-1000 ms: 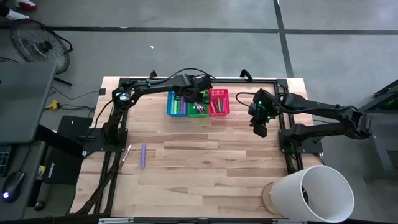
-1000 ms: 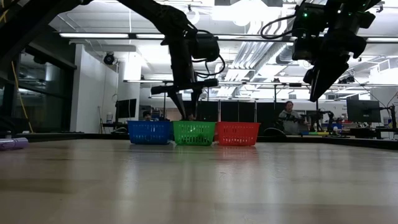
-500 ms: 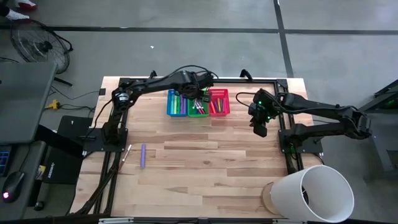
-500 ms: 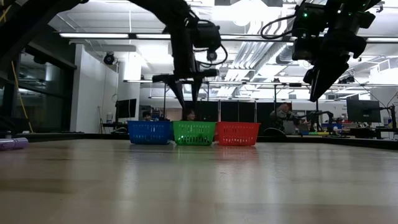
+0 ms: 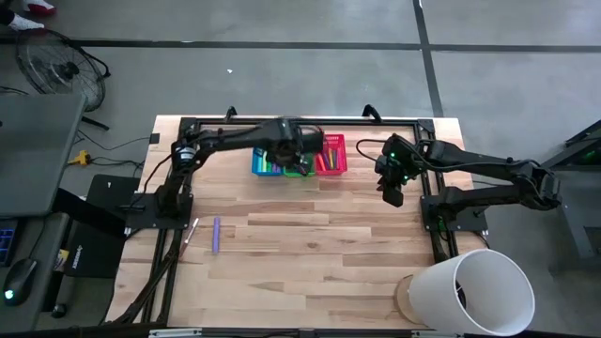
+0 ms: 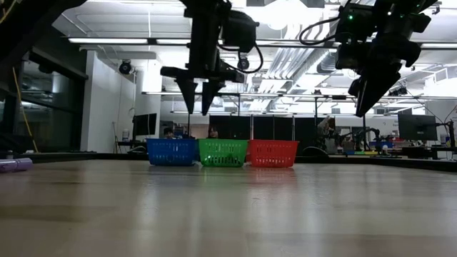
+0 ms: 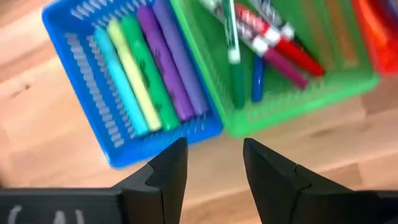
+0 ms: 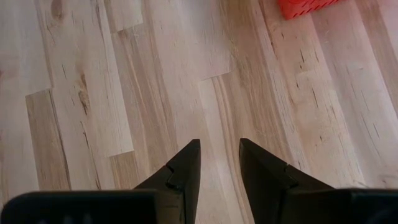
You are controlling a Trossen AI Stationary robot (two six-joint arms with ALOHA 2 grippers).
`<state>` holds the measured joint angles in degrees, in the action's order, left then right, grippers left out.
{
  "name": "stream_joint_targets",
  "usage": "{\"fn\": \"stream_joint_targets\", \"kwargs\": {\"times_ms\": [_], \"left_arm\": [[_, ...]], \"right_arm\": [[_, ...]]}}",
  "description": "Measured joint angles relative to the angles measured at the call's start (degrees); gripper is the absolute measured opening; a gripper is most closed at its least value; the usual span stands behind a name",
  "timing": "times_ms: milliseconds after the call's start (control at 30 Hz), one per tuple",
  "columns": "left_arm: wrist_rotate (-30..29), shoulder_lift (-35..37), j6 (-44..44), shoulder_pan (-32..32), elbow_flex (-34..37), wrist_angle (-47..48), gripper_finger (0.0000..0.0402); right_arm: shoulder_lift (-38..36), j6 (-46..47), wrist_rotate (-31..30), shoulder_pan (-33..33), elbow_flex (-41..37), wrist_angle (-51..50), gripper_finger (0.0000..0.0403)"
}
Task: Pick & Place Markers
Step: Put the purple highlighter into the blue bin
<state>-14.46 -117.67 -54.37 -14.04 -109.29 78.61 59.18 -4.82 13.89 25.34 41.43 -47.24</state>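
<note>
The left gripper [image 6: 194, 108] has lifted clear of the baskets, its fingers [image 7: 166, 171] released and empty; a second ago they were down inside the green basket [image 5: 300, 169], and half a second ago just above it. Judging by that, a marker has likely been dropped there. Below and ahead of those spread fingers, the blue basket [image 7: 118, 149] holds a neat row of thick markers [image 7: 149, 65], while the green basket alongside holds a looser heap of thinner ones, green, red and purple [image 7: 273, 46]. The red basket [image 6: 273, 153] sits touching the green one on its far side. The right gripper [image 5: 392, 194] hangs where it was all along, well off to the side above bare worktop [image 8: 93, 74], fingers [image 8: 183, 171] parted a little and holding nothing. Well apart from either set of fingers, a purple marker [image 5: 216, 234] and a pale one [image 5: 191, 232] lie loose on the worktop near the left arm's base, so the sorting looks nearly but not quite finished.
</note>
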Motion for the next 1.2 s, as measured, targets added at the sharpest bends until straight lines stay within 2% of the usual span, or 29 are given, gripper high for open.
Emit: {"fn": "stream_joint_targets", "kwargs": {"times_ms": [133, 367, 500, 600, 867, 967, 1033, 1100, 1200], "left_arm": [[-2.94, 0.54, -5.06, 3.74, 0.27, 4.77, 0.0152], [-3.93, 1.64, -10.17, 7.98, 0.37, 10.19, 0.0152], [-3.95, 2.29, -13.62, 10.22, 0.59, 11.3, 0.0152], [-3.81, 4.93, -17.3, 12.23, 3.47, 11.1, 0.0152], [2.33, 15.68, -33.76, 19.51, 22.54, 8.72, 0.0152], [5.75, 19.54, -39.49, 22.18, 29.7, 2.11, 0.0152], [7.2, 21.95, -43.78, 24.26, 34.8, 1.76, 0.0152], [8.71, 23.01, -46.36, 25.29, 37.61, -3.31, 0.0152], [12.72, 24.16, -47.89, 27.26, 42.16, -2.18, 0.0152]], "right_arm": [[-0.01, -0.02, -0.02, 0.0, 0.0, 0.01, 0.0099], [0.0, -0.11, 0.0, 0.0, 0.0, 0.0, 0.0099], [0.0, -0.12, 0.0, 0.0, 0.0, -0.02, 0.0099], [-0.02, -0.13, 0.0, 0.0, 0.0, -0.04, 0.0099], [-0.02, -0.13, 0.0, 0.0, 0.0, -0.04, 0.0099], [-0.02, -0.13, 0.0, 0.01, 0.0, -0.02, 0.0099], [-0.02, -0.13, 0.02, 0.0, 0.0, -0.02, 0.0099], [-0.02, -0.13, 0.0, 0.02, 0.0, 0.0, 0.0099], [-0.03, -0.13, 0.0, 0.02, 0.0, 0.0, 0.0099]]}}
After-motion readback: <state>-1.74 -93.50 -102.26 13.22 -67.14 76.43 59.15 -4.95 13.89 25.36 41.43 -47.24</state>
